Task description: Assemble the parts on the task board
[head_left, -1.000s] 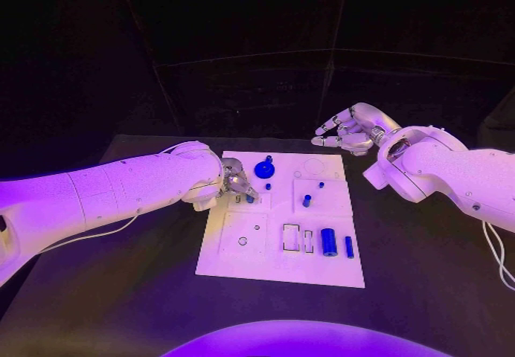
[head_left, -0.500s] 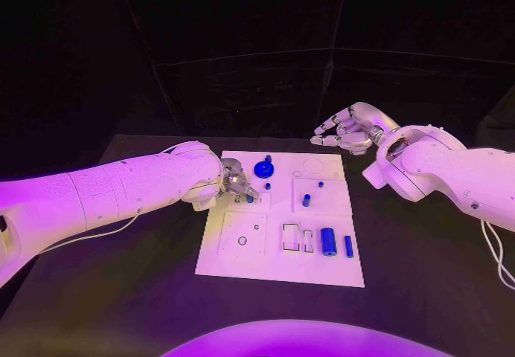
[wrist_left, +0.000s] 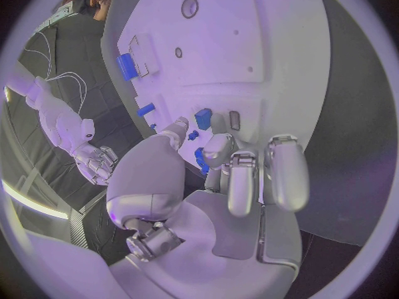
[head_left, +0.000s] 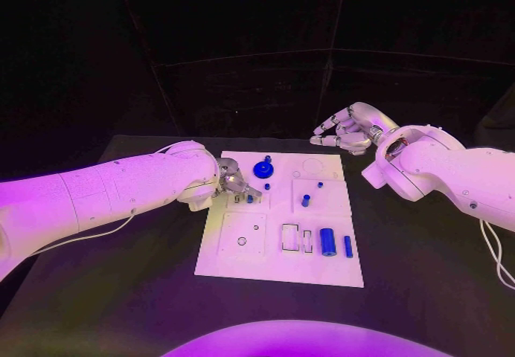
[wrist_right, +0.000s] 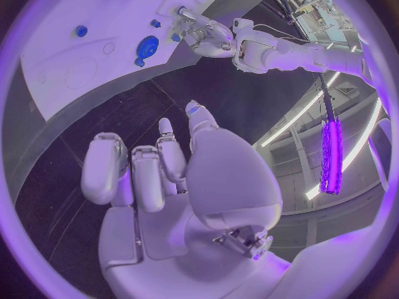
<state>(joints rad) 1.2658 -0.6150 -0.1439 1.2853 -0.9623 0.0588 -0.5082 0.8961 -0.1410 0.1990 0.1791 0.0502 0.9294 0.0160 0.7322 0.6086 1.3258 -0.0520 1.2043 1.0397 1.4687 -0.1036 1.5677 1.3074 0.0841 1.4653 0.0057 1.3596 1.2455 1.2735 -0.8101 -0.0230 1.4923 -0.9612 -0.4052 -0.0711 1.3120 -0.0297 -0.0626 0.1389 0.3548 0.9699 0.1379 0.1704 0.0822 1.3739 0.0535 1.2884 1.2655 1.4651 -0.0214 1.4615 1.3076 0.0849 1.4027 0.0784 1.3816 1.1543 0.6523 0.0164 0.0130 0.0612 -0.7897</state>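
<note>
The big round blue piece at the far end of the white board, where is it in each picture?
Head view: the round blue part lies near the task board's far edge, just right of the left hand.
Left wrist view: cannot tell; fingers cover that area.
Right wrist view: on the board near its edge.
Shared landmark: the left hand.

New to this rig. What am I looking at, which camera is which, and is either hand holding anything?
A two-armed robot with silver hands stands at a black table. One picture looks down from its head; the two round ones come from cameras at each wrist. On the table lies a white task board carrying small blue parts. The left hand is down at the board's far left edge, fingers beside a small blue piece; a grip isn't clear. The right hand hangs beyond the board, fingers curled, holding nothing.
</note>
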